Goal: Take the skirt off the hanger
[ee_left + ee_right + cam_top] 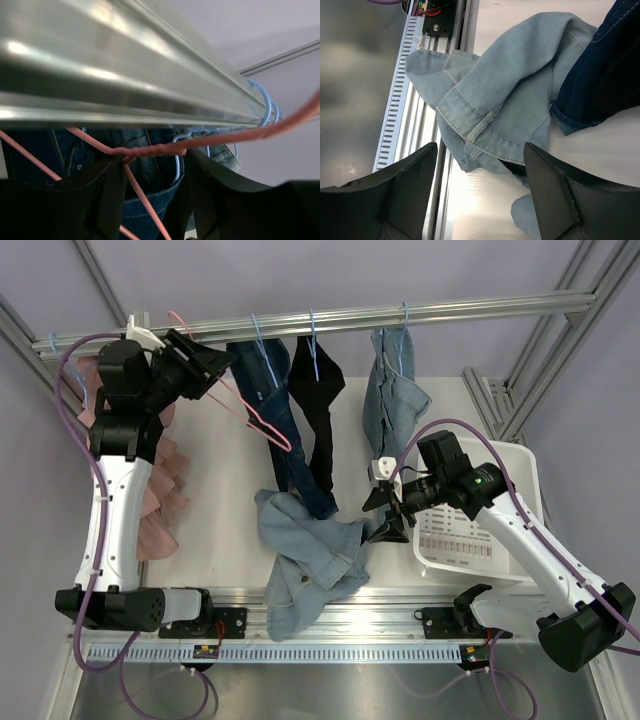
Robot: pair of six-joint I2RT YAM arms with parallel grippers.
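Clothes number five: four pieces hang from the rail [400, 312], and the one light denim skirt [310, 560] lies crumpled on the white bench [220, 490], off the pink hanger [262, 425], partly over the near edge. The left pincer [156, 167] is raised to the rail, fingers apart around the hanger's neck; the right pincer [480, 146] hovers low over the skirt, fingers wide apart, beside one white basket [515, 465].

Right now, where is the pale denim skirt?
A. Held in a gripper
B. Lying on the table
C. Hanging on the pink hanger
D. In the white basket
B: the skirt lies crumpled on the table, and the pink hanger is bare.
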